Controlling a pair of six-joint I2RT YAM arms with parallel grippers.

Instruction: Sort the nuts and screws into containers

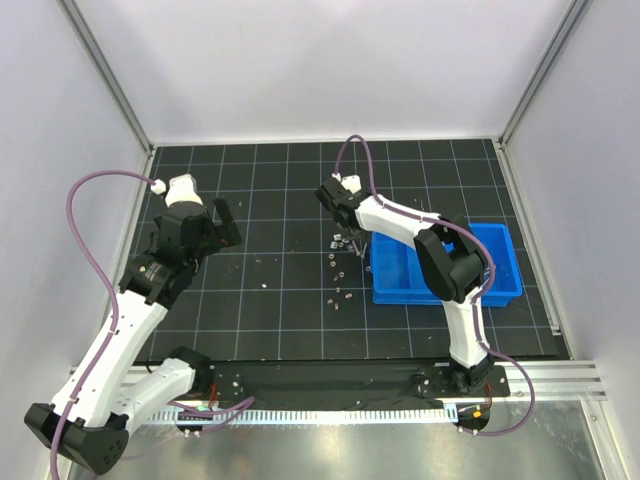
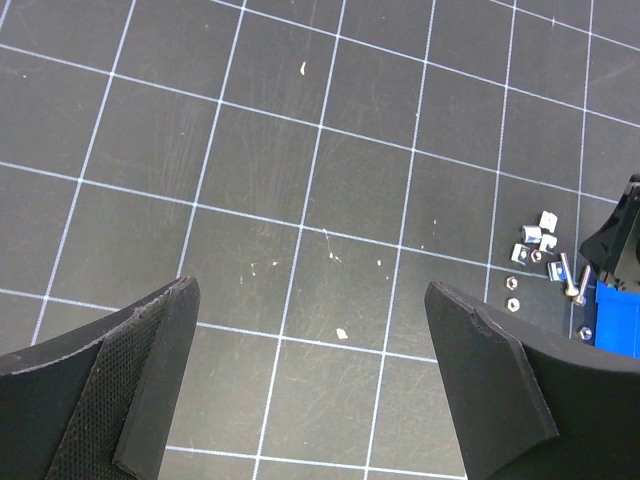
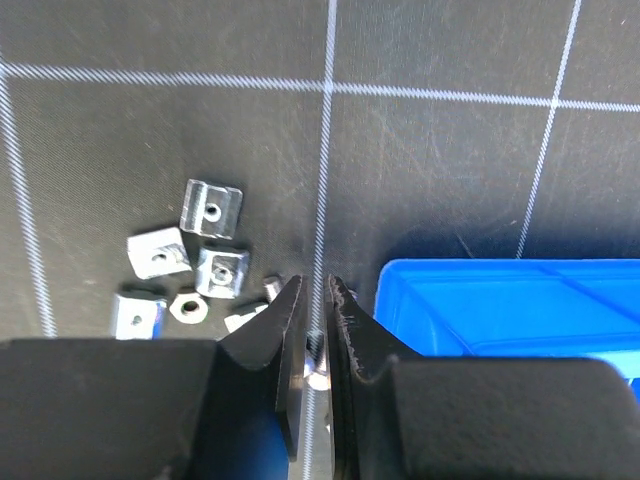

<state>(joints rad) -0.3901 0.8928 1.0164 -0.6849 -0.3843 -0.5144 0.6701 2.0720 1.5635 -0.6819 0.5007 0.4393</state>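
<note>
A black grid mat (image 1: 280,300) covers the table inside white walls. The right gripper (image 3: 318,300) stands low on it. Its jaws are pinched nearly together on nothing; a small silvery piece, seemingly a screw (image 3: 318,362), lies on the mat below the fingertips just left of the blue tray (image 3: 500,300). The nuts (image 3: 212,207) cluster just beside the left finger, not touching it. To pick well, the robot should open the jaws, lower them around a screw and close on it before lifting, rise straight up so the nuts are not dragged, and clear the tray's wall before moving over a compartment. The left gripper (image 2: 310,290) hangs wide open over the mat, well apart.
</note>
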